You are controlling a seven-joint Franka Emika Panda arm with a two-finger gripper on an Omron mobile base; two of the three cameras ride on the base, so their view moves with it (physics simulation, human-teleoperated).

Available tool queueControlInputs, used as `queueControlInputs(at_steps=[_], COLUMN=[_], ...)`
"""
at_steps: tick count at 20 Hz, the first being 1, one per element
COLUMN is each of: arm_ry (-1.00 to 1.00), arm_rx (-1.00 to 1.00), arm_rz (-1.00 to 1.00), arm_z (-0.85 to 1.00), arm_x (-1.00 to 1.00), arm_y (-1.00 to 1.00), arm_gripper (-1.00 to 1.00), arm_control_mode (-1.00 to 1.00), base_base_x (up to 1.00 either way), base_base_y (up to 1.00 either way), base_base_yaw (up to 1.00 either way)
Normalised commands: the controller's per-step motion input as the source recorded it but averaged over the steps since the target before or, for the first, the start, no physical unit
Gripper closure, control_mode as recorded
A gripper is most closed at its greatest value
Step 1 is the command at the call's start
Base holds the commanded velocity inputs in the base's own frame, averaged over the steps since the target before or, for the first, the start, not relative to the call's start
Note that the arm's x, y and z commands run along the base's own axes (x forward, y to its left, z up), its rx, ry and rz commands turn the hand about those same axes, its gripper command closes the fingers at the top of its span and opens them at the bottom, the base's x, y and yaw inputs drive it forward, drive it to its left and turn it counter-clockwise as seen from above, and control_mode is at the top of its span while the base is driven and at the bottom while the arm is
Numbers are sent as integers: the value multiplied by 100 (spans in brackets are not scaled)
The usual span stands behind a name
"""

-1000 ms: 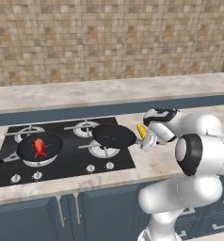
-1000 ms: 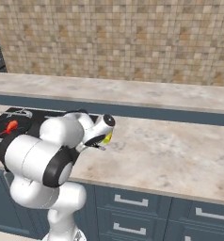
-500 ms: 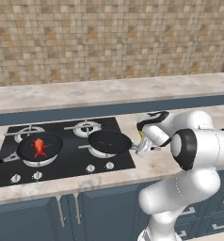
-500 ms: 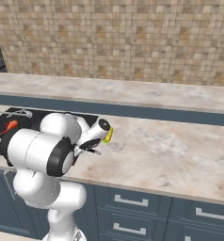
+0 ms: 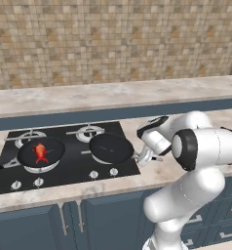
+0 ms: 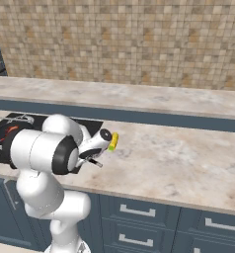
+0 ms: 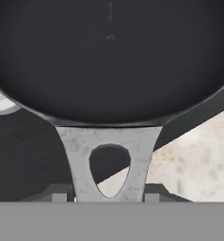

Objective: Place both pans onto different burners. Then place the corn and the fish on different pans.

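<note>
The gripper point(image 5: 143, 157) pinches the handle point(image 7: 109, 160) of the empty pan point(image 5: 111, 148); no legible writing visible anywhere.

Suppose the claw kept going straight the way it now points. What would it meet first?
Most likely the empty pan that it grips by the silvery handle: the hand view looks along the claw straight at that handle, with the black pan bowl just beyond. Depth past the pan cannot be judged.

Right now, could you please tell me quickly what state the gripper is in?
Gripper: shut on the empty pan's silver handle, at the cooktop's right edge.
</note>
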Motion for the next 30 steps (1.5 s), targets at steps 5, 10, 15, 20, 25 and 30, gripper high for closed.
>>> queueControlInputs(at_steps=[5,10,15,20,25,30], arm_ry=[0,0,0,1,4,2], arm_rx=[0,0,0,0,-1,-7], arm_rz=[-2,0,0,0,0,0], arm_z=[-5,11,19,6,0,0], arm_x=[0,6,10,6,0,0], arm_y=[2,2,13,23,13,0], arm_gripper=[100,100,100,100,100,100], arm_control_mode=[-100,-100,-100,-100,-100,-100], base_base_x=[0,0,0,0,0,0], base_base_y=[0,0,0,0,0,0], base_base_yaw=[0,0,0,0,0,0])
